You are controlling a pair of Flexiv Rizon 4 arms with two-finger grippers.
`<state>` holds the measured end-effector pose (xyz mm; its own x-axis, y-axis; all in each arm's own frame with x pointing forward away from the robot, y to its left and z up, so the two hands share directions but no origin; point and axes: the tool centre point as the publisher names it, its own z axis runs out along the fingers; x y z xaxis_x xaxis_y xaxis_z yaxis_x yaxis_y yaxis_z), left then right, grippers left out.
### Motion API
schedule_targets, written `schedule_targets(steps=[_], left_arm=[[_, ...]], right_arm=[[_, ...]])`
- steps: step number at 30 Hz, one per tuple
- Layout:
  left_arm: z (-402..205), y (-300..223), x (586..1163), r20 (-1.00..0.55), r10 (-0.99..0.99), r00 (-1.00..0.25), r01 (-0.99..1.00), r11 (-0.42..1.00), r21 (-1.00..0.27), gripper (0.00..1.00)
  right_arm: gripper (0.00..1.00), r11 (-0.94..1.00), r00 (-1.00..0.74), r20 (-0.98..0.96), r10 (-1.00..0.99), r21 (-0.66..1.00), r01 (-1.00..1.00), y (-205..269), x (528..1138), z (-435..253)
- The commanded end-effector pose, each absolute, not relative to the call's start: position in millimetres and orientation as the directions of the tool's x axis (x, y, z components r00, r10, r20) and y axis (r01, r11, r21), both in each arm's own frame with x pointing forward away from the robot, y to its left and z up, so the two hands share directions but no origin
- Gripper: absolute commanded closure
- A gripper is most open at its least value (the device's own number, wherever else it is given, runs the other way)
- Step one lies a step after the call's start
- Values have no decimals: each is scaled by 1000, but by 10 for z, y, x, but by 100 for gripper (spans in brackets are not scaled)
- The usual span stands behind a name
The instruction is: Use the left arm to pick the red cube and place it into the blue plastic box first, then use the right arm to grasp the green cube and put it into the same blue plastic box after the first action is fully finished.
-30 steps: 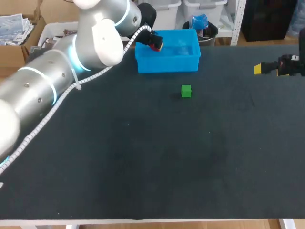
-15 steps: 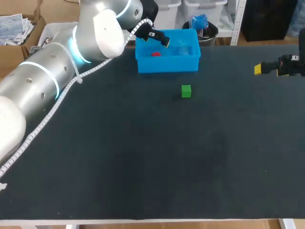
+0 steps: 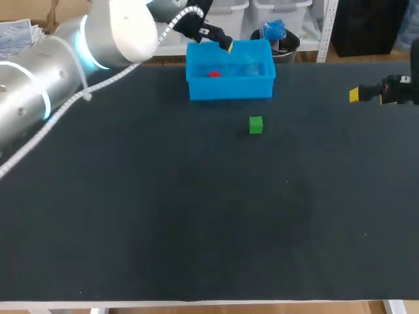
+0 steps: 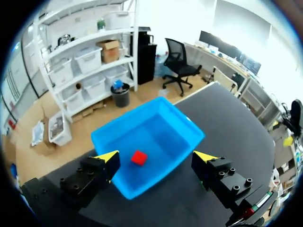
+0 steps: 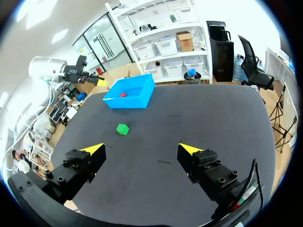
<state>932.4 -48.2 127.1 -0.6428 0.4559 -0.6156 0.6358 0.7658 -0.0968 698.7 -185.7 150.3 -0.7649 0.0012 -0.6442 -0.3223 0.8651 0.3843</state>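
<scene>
The red cube [image 3: 213,74] lies inside the blue plastic box [image 3: 230,87] at the table's far edge, near its left wall. In the left wrist view the red cube [image 4: 138,157] rests on the floor of the blue box [image 4: 187,131], below and between my open fingers. My left gripper [image 3: 211,38] hovers open above the box's back left corner, holding nothing. The green cube [image 3: 255,124] sits on the dark table just in front of the box. My right gripper [image 5: 142,150] stays open at the table's right side, with the green cube [image 5: 122,128] far ahead of it.
The dark table surface [image 3: 196,216] stretches wide in front of the green cube. My left arm [image 3: 59,59] crosses the far left corner. My right gripper's yellow tip [image 3: 354,95] shows at the right edge.
My left gripper has opened and let the red cube drop into the blue box, then risen. The right arm has not moved.
</scene>
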Motion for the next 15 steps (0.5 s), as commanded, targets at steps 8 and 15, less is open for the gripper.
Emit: schedule_targets(steps=[8, 15], left_arm=[[1632, 955, 7436, -795, 307, -523, 628, 770, -115, 0], [1600, 1354, 6861, -814, 290, -503, 641, 757, -127, 0]], right_arm=[[0, 866, -765, -644, 0, 383, -322, -1855, 6991, 1501], [0, 866, -765, -644, 0, 383, -322, -1855, 6991, 1501]])
